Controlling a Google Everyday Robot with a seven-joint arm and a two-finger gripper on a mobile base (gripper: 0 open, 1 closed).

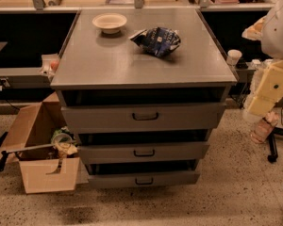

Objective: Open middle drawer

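A grey metal cabinet (141, 55) stands in the middle of the camera view with three drawers stacked in its front. The middle drawer (144, 152) has a mid-height flat front and a small dark loop handle (144, 152) at its centre. It sits between the tall top drawer (144, 117) and the slim bottom drawer (144, 179). A dark gap shows above each front. My arm comes in at the right edge, and the gripper (269, 91), a pale yellow block, hangs to the right of the cabinet at a height above its top, apart from all the drawers.
A white bowl (109, 21) and a dark blue snack bag (156, 40) lie on the cabinet top. An open cardboard box (42, 149) of clutter stands on the floor at the cabinet's left. A chair base (273, 145) is at the right. Benches run along the back.
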